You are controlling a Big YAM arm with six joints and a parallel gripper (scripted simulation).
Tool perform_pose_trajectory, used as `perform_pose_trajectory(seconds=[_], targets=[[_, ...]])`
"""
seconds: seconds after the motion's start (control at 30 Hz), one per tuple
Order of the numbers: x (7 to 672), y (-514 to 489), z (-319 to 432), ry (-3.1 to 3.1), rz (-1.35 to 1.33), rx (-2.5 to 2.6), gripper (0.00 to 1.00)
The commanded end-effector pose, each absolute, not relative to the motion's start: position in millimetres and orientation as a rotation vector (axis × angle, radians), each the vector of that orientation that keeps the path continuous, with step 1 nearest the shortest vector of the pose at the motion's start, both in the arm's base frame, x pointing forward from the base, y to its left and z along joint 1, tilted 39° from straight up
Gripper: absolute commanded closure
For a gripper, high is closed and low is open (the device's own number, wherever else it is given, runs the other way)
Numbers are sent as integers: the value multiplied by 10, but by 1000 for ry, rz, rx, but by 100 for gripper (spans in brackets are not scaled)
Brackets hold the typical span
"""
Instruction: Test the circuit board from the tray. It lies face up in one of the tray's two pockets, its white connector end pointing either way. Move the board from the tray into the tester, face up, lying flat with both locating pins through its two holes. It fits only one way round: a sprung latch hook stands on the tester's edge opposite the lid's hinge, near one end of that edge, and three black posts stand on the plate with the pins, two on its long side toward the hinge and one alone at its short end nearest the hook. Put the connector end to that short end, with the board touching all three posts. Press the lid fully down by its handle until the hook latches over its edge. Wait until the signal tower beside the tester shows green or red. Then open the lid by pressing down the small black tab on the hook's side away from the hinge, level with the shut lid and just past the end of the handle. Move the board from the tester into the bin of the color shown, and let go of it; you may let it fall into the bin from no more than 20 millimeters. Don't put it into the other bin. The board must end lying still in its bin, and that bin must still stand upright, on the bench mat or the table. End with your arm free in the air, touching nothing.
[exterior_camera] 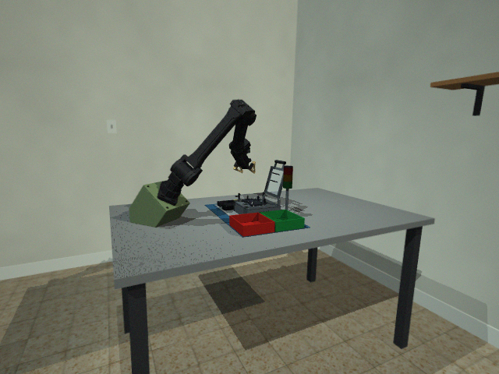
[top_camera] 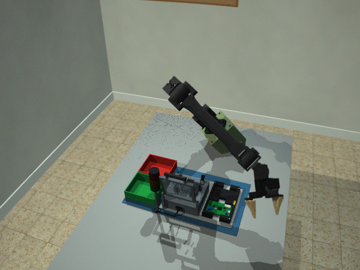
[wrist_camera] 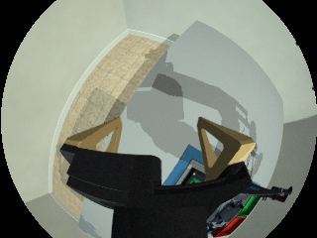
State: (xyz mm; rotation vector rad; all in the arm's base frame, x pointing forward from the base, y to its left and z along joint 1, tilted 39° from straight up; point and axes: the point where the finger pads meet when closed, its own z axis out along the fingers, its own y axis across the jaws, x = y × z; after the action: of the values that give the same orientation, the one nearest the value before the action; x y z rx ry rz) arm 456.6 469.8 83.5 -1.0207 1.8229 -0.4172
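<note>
Gripper hangs in the air with its tan fingers spread to their widest and nothing between them, above and just beyond the tray's outer edge; that spread suits a straight descent onto a flat part, I judge. Nearest below it, the black tray lies on the blue bench mat, and the green circuit board rests face up in the tray pocket nearer the camera in the top view, untouched. Which way its white connector end points is too small to tell. Next beyond the tray stands the grey tester, its lid raised so the plate is open to receive the board. Past the tester stands the signal tower. Farthest from the tray sit the green bin and the red bin, side by side and upright, ready for sorting.
</note>
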Motion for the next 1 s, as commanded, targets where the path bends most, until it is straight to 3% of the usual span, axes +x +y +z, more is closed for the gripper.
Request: perform_pose_trajectory(seconds=[0.0, 0.53, 0.97], targets=[[4555, 4737, 888, 1815, -409, -1017, 0], [4555, 4737, 888, 1815, -409, -1017, 0], [4261, 4886, 1479, 1836, -510, -1272, 0]])
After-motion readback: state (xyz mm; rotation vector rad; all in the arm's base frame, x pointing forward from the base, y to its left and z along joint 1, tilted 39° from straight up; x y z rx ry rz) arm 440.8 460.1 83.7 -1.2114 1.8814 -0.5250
